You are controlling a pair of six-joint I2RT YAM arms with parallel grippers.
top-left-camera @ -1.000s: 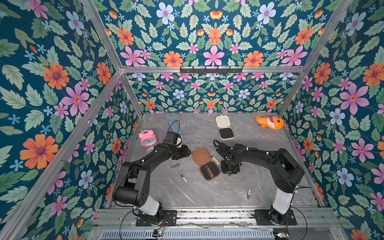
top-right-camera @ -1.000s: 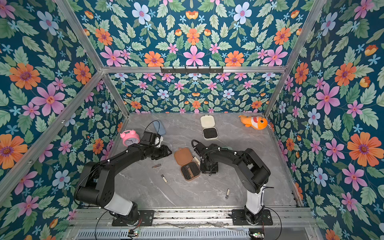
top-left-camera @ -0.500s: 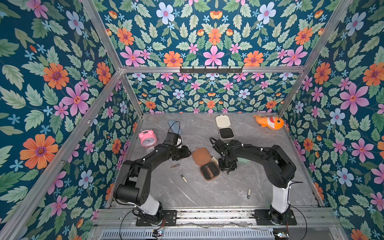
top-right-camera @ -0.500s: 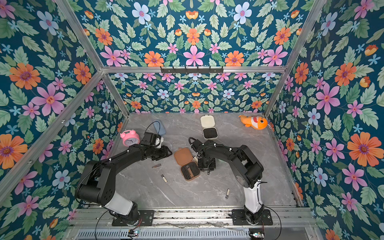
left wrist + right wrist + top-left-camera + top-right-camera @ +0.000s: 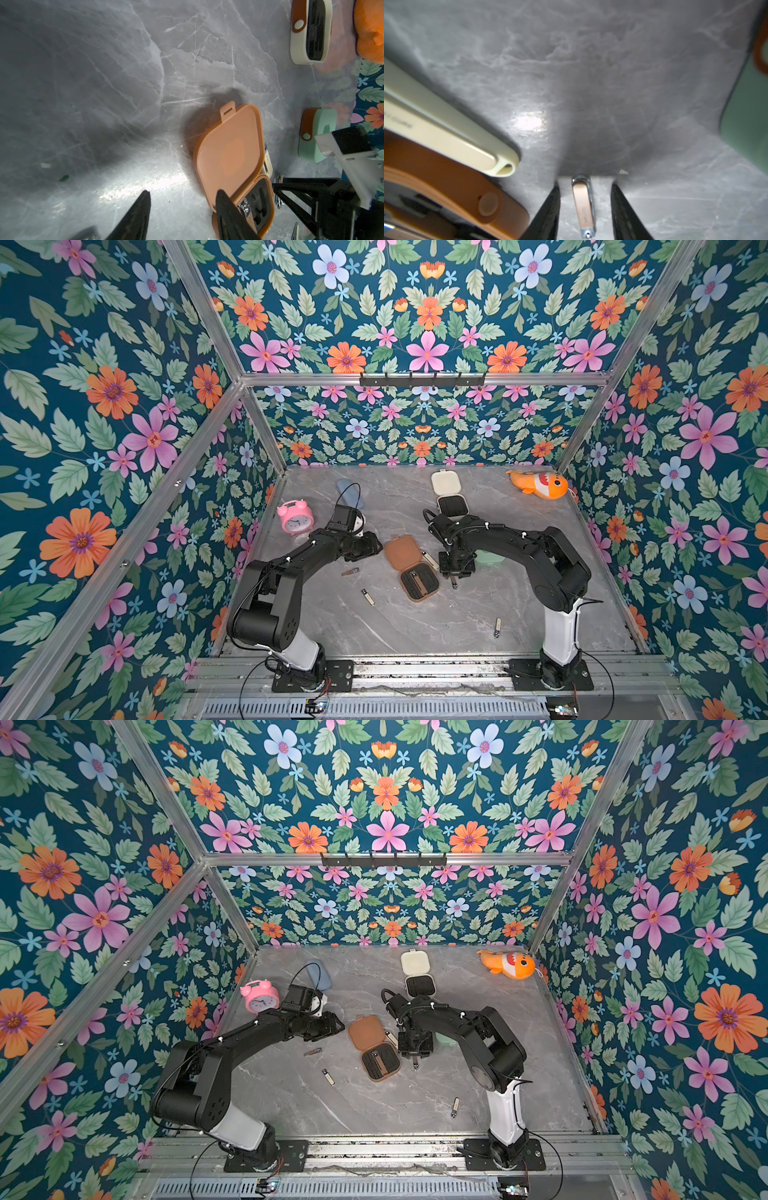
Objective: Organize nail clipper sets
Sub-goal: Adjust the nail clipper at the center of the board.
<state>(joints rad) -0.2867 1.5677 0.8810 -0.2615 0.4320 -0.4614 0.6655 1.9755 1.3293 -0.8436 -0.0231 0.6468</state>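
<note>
Right wrist view: my right gripper (image 5: 585, 184) stands half open astride a copper clipper (image 5: 583, 204) lying flat on the desk (image 5: 591, 72) at bottom centre, not yet touching it. My left gripper (image 5: 183, 192) hangs half open and empty beside the brown case (image 5: 411, 570). Early days, I judge: one tool sits in that case, the cream case (image 5: 449, 495) looks empty, and other clippers (image 5: 368, 596) lie loose.

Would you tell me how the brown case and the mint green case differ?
The brown case lies open, black insert showing; the mint green case is shut. The brown case is fully in view; the mint green case sits partly under the right arm. Both are rounded squares.
</note>
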